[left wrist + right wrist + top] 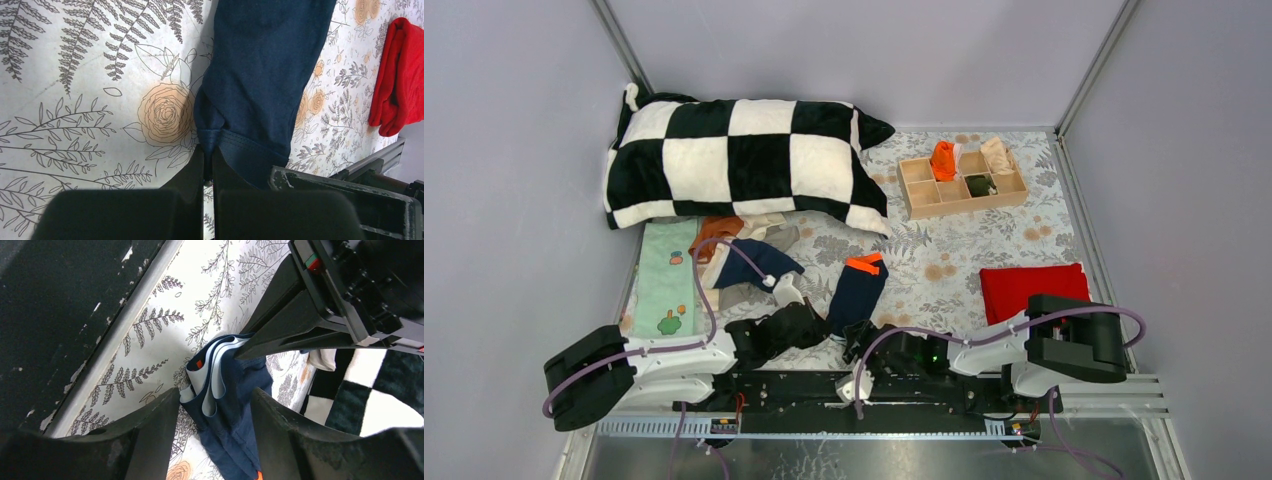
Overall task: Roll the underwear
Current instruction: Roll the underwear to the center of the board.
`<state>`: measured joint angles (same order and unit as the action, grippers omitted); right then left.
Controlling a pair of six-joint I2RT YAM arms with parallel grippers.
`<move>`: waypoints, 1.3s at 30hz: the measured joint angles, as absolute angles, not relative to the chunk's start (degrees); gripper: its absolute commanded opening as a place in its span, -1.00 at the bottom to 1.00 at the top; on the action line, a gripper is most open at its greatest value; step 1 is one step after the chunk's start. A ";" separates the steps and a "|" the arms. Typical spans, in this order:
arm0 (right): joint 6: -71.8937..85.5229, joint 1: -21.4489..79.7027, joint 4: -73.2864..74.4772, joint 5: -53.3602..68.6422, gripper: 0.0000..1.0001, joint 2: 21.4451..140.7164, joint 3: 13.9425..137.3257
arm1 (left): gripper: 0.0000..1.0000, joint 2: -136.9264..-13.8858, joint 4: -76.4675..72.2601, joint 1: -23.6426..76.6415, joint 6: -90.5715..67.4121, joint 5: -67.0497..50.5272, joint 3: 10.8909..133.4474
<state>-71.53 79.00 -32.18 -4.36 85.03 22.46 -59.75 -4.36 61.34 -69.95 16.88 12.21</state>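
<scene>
Floral tablecloth [984,250] bears navy underwear [857,293] between grey walls [514,150].

Soft matt knit cloth on navy briefs [260,65], hem stitched. Smooth printed fabric for floral sheet [75,100]. Plush, fuzzy pillow [734,160]. Bare pale wood box [969,208]. Matt blk plastic on left gripper [207,157].

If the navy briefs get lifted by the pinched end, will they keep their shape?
Probably not: the navy briefs crease where the left gripper pinches them, so they look floppy. Thin layers suggest light weight. The folded end gapes loosely inside the open right gripper, so it may unfold.
</scene>
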 measured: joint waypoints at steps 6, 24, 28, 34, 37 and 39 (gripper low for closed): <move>-71.35 78.28 -30.48 -3.44 -0.34 86.54 23.44 | -1.00 -59.48 -4.62 61.34 -70.15 16.78 11.94; -62.94 77.89 -33.21 -4.67 -0.98 87.11 22.68 | 0.33 -49.45 -0.21 61.32 -72.01 17.58 11.94; -58.59 77.84 -37.47 -4.93 -0.97 86.72 20.47 | 0.34 -41.30 5.63 61.32 -72.55 20.99 14.04; -49.98 77.34 -44.80 -4.80 -0.98 86.72 18.02 | 0.33 -37.19 11.27 61.32 -72.53 24.16 17.02; -44.01 75.90 -49.52 -3.88 -1.00 86.72 17.10 | 0.33 -37.76 12.82 61.32 -72.53 24.51 17.02; -38.57 74.28 -53.49 -3.36 -1.00 86.72 16.27 | 0.33 -38.46 13.78 61.32 -72.53 24.53 17.02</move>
